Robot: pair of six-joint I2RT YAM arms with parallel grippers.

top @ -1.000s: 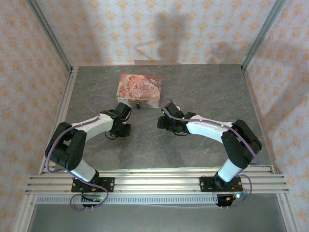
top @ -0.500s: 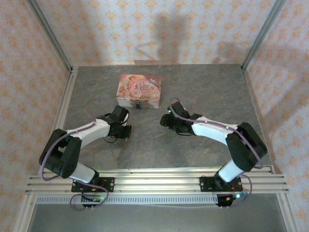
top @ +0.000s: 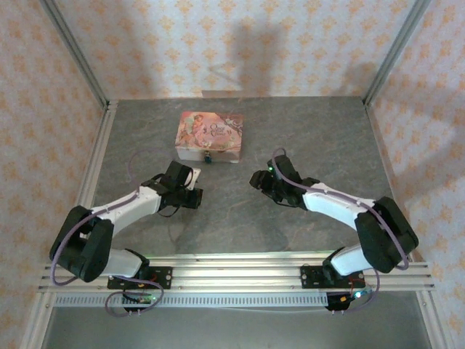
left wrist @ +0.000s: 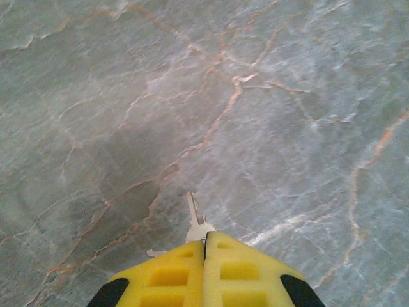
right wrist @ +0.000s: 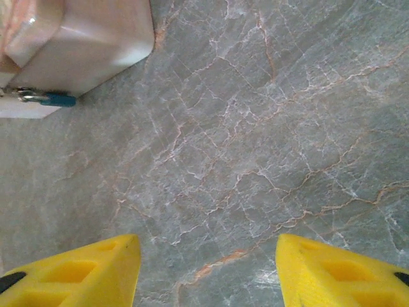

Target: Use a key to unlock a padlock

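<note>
— Hanging at the front of the pink box (top: 211,133), the padlock (right wrist: 56,99) looks shut, shackle through the hasp. Nothing unlocked yet?
— No. The key (left wrist: 195,220) is pinched between the closed fingers of the left gripper (left wrist: 206,238), blade sticking out past the tips, well apart from the lock.
— And the right gripper (right wrist: 206,249)?
— Jaws wide apart, empty, near the box. Insertion and turning remain, I'd judge.

The padlock (right wrist: 58,99) looks bluish, the key (left wrist: 195,220) pale.
</note>
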